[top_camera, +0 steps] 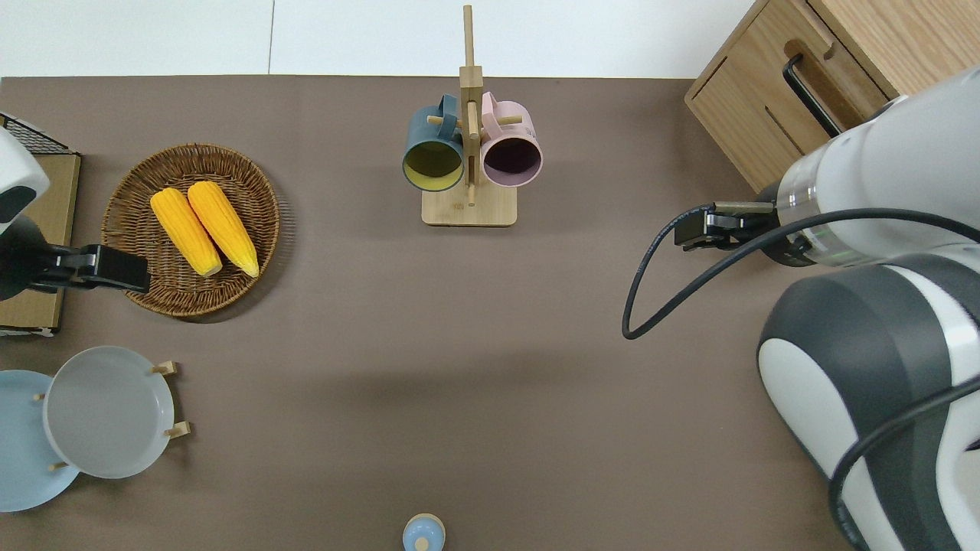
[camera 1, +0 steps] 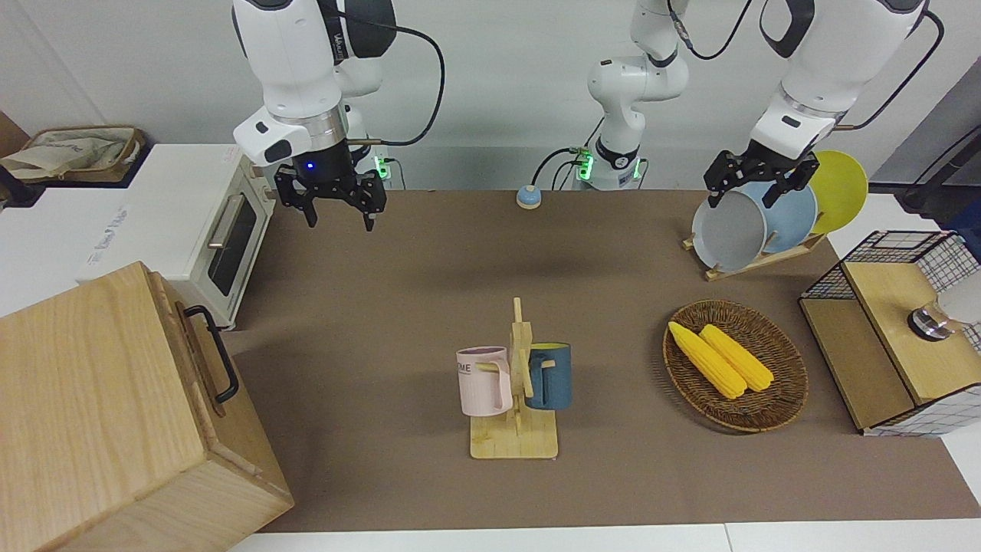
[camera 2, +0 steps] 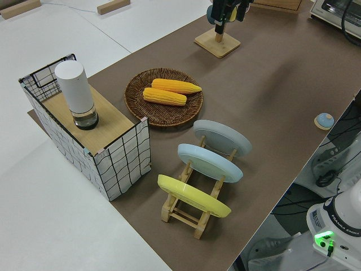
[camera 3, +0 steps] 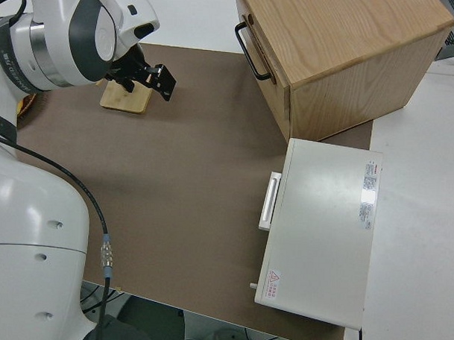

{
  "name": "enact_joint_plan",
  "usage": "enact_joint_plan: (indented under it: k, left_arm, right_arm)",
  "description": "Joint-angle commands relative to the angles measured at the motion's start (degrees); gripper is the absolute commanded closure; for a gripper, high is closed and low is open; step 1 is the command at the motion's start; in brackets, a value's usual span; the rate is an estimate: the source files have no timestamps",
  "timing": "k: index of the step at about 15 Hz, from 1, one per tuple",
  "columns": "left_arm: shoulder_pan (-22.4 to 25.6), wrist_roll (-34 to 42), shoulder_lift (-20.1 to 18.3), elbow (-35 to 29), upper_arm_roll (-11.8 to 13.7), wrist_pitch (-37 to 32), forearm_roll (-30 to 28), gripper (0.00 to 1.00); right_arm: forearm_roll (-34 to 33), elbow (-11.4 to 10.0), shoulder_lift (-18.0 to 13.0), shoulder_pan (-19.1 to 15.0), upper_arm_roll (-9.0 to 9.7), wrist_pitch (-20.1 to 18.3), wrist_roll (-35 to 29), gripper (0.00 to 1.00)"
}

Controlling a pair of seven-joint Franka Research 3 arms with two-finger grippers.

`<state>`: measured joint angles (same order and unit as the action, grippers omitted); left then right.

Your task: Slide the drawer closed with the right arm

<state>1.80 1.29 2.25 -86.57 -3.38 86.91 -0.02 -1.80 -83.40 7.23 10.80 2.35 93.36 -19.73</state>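
Observation:
The drawer (camera 1: 201, 360) sits pushed into the big light-wood cabinet (camera 1: 92, 406) at the right arm's end of the table. Its front panel lies against the cabinet's face. Its black loop handle (camera 1: 214, 354) also shows in the overhead view (top_camera: 805, 90) and in the right side view (camera 3: 250, 48). My right gripper (camera 1: 339, 216), with the blue wrist light, hangs open and empty over bare brown mat in front of the toaster oven, well apart from the drawer. It also shows in the right side view (camera 3: 144, 81). In the overhead view it shows at the end of my arm. My left arm is parked.
A white toaster oven (camera 1: 207, 222) stands beside the cabinet, nearer to the robots. A mug rack (camera 1: 515, 391) with two mugs stands mid-table. A wicker basket (camera 1: 782, 399) of corn, a plate rack (camera 1: 759, 218) and a wire-mesh box (camera 1: 897, 330) are toward the left arm's end.

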Motion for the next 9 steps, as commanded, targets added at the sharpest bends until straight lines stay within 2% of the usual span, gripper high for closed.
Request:
enact_joint_plan:
  k: [1, 3, 5, 9]
  left_arm:
    - [0.3, 0.6, 0.7, 1.5, -0.4, -1.1, 1.0, 0.01]
    - [0.3, 0.6, 0.7, 1.4, -0.4, -1.1, 1.0, 0.01]
    - [0.3, 0.6, 0.7, 1.5, -0.4, -1.1, 1.0, 0.01]
    - [0.3, 0.6, 0.7, 1.5, -0.4, -1.1, 1.0, 0.01]
  right_arm:
    - [-0.4, -0.4, -0.6, -1.1, 0.29, 0.0, 6.7, 0.011]
    - [0.7, 0.4, -0.4, -1.5, 0.29, -0.8, 9.3, 0.013]
    - [0.5, 0.9, 0.0, -1.4, 0.29, -2.2, 9.2, 0.013]
    - [0.2, 1.0, 0.0, -1.3, 0.29, -2.5, 9.4, 0.013]
